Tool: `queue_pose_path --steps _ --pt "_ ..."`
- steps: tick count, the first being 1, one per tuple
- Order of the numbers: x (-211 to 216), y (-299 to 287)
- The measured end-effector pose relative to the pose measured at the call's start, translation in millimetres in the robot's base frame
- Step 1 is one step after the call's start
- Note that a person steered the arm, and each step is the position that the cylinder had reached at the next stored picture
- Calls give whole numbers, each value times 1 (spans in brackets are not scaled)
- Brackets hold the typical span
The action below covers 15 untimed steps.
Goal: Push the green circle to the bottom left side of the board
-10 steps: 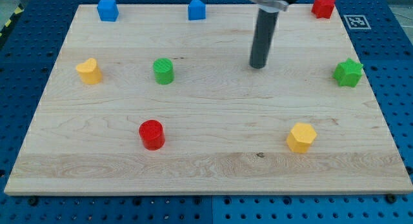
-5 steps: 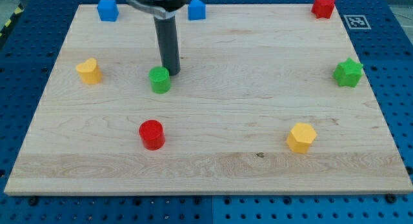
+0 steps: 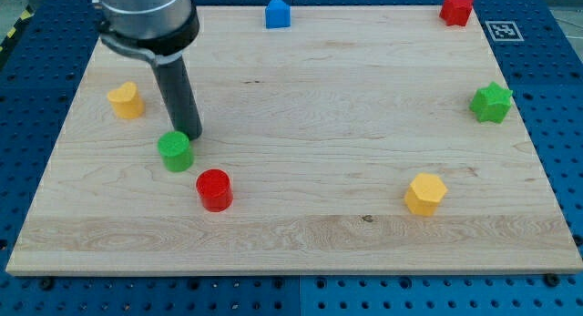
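The green circle (image 3: pixel 175 151) is a short green cylinder on the wooden board (image 3: pixel 301 234), left of centre and a little below the middle. My tip (image 3: pixel 189 134) touches its upper right edge, the dark rod rising toward the view's top left. The red circle (image 3: pixel 214 189) lies just below and to the right of the green one, apart from it.
A yellow block (image 3: pixel 126 100) sits up and left of the green circle. A blue block (image 3: pixel 277 12) is at the top edge, a red block (image 3: pixel 456 8) at the top right, a green star (image 3: pixel 492 102) at the right edge, a yellow hexagon (image 3: pixel 425 193) at lower right.
My tip swept from the upper middle leftward and down, met the green circle and pushed it down and left. The arm now hides the blue block at the top left.
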State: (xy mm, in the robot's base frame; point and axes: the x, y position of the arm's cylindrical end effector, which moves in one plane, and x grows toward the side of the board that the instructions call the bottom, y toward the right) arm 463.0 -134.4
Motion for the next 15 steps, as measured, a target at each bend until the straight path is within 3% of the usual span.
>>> queue_pose_path --steps 3,5,7,8,15 --pt "71 2" --pt "89 -30" --pt "94 -9" --pt "120 -9" --pt "75 -92"
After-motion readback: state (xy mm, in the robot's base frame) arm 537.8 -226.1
